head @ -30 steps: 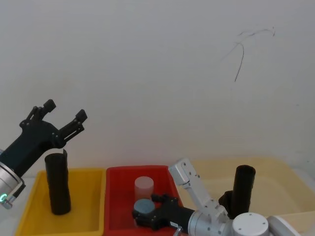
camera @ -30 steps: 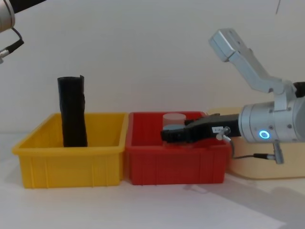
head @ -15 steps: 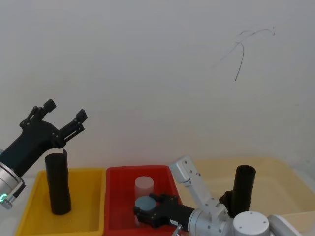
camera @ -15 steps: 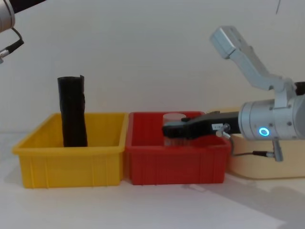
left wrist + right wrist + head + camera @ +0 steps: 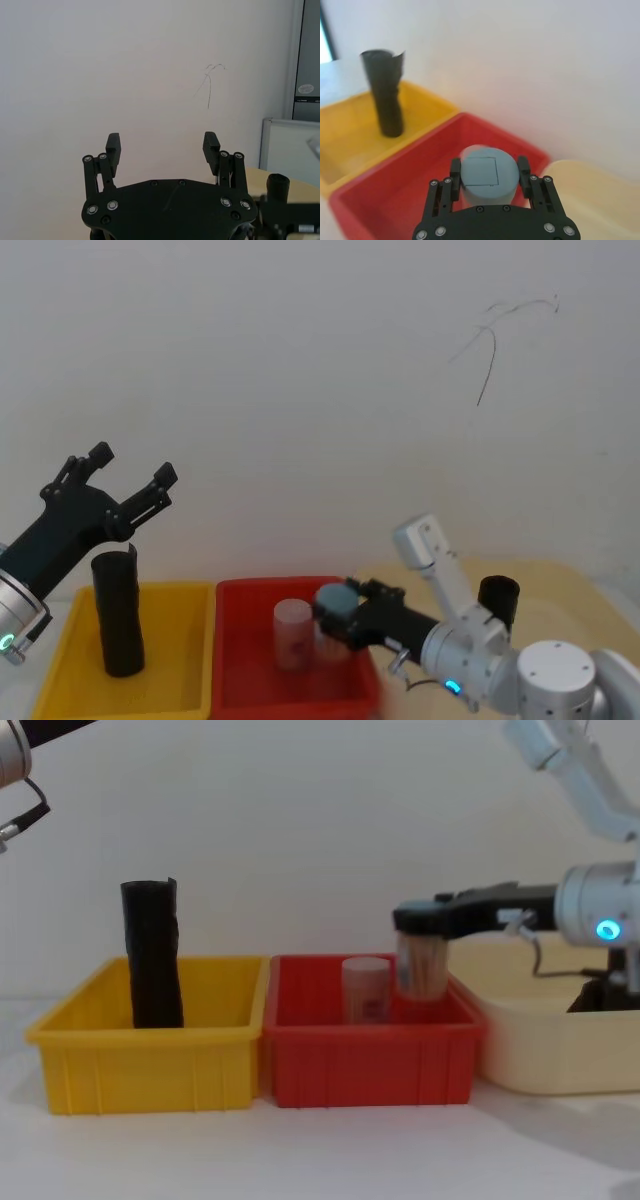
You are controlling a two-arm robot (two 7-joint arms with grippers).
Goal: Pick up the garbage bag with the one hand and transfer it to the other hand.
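Above red bin [image 5: 370, 1065], right gripper [image 5: 420, 920] gripping jar [image 5: 422, 965]

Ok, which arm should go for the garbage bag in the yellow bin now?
Left. The left gripper hangs open well above the garbage bag in the yellow bin. The right gripper is shut on a grey-capped jar over the red bin.

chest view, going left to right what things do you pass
tall black plastic garbage bag roll standing in the yellow plastic bin, red plastic bin, clear lidded jar inside it, right pincer gripping a blue-capped jar, cream tray
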